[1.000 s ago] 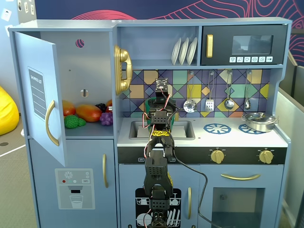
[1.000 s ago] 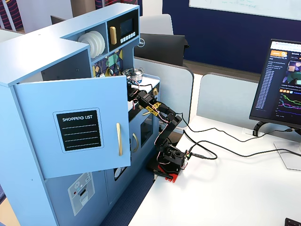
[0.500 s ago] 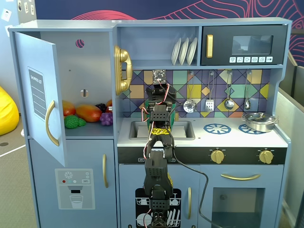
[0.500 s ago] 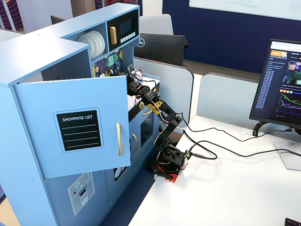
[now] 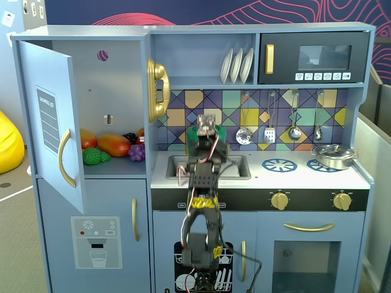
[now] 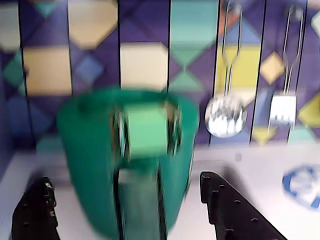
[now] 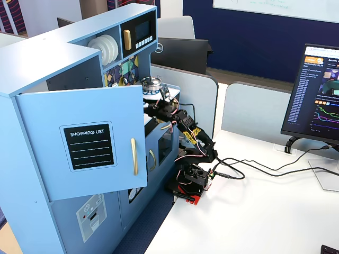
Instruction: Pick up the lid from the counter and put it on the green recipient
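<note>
The green recipient fills the middle of the wrist view, blurred, with its lighter green panel facing me. It stands in the sink against the tiled back wall, and in a fixed view it shows only partly behind my wrist. My gripper is open in front of it, its black fingers spread wider than the pot and holding nothing. The blur keeps me from telling the lid apart from the pot's dark-green top. In the side fixed view my arm reaches in behind the open door.
A sink lies under my wrist. A blue burner and a silver metal pot are to the right. Utensils hang on the back wall. The open fridge door and toy fruit are at the left.
My arm has drawn back from the back wall and dropped lower; its wrist was up over the green pot before and now sits in front of it.
</note>
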Controlling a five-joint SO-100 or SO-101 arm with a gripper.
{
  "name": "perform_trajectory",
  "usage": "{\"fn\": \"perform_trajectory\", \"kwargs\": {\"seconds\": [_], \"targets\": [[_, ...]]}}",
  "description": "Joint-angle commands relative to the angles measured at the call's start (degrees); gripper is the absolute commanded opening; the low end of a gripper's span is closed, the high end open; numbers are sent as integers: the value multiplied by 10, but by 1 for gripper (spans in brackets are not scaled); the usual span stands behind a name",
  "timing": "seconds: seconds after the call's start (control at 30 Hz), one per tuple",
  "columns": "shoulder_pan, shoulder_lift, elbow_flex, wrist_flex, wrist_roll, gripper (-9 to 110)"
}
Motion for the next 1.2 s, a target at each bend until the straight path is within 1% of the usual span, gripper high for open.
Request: {"fn": "perform_trajectory", "kwargs": {"seconds": [0.0, 0.07, 0.2, 0.3, 0.4, 0.57, 0.6, 0.67, 0.8, 0.87, 0.97, 1.17], "targets": [[16, 82, 104, 8, 2, 26], [21, 105, 164, 8, -5, 23], [25, 132, 275, 33, -31, 11], [24, 142, 351, 63, -51, 0], [25, 153, 424, 80, -44, 0], [-3, 145, 452, 208, 78, 0], [-6, 142, 458, 231, 76, 0], [-10, 142, 472, 279, 30, 0], [-15, 170, 493, 336, 59, 0], [-11, 191, 505, 365, 54, 0], [-10, 213, 519, 422, 20, 0], [-11, 216, 525, 488, 35, 0]]}}
